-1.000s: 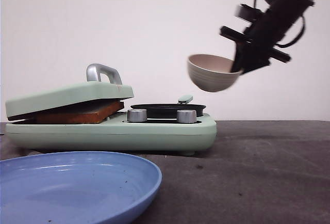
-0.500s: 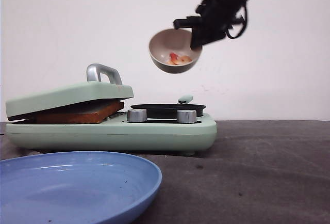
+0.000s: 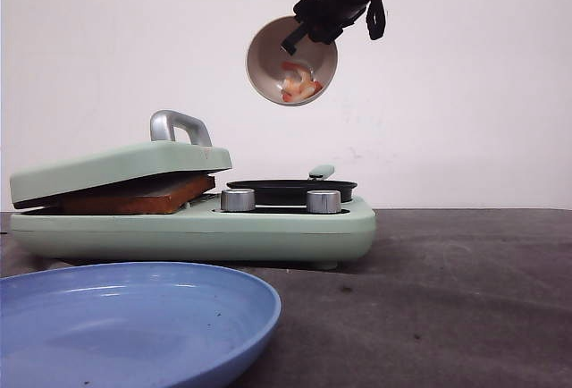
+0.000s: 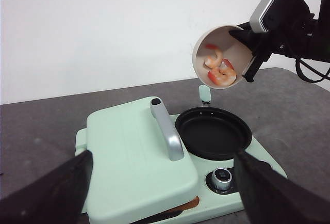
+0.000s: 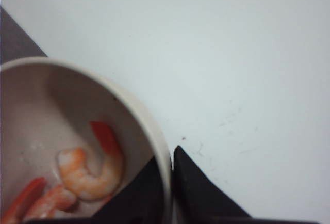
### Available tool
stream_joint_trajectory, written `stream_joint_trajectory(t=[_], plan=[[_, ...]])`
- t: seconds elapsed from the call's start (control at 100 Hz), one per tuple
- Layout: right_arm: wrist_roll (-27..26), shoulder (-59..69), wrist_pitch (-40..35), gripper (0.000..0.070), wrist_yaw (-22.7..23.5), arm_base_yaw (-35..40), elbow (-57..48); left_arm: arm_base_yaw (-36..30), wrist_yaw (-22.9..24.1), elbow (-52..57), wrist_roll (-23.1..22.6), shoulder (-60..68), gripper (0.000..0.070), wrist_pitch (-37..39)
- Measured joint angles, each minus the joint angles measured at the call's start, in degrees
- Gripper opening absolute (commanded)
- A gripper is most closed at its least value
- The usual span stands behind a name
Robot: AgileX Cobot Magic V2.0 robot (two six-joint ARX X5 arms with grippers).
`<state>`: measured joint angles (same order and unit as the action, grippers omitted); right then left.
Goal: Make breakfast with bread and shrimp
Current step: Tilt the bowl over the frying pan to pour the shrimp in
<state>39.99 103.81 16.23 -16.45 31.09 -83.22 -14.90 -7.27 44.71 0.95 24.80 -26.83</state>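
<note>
Shrimp [image 4: 218, 68] now sit in a steeply tipped bowl [image 3: 291, 60] your right gripper [image 5: 171, 182] clamps above the pan [image 4: 213, 132], so pouring looks imminent; left jaws apart.

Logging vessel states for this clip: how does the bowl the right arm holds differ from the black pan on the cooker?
The bowl is pale, held in the air and tipped on its side; the black pan sits level in the green cooker. The bowl holds shrimp; the pan is empty. Both are round and open-topped.
</note>
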Motion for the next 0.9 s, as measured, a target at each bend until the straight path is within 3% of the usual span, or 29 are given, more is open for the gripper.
stream_joint_trajectory(t=[0.34, 0.7, 0.9], plan=[[10.14, 0.00, 9.99, 0.0000, -5.75, -0.11, 0.00, 0.00, 0.00, 0.00, -0.33, 0.00, 0.0469, 0.00], [18.10, 0.00, 15.56, 0.0000, -5.84, 0.04, 0.00, 0.00, 0.00, -0.35, -1.05, 0.00, 0.0469, 0.00], [19.82, 0.00, 17.90, 0.0000, -4.63, 0.04, 0.00, 0.00, 0.00, -1.38, -1.36, 0.00, 0.0469, 0.04]])
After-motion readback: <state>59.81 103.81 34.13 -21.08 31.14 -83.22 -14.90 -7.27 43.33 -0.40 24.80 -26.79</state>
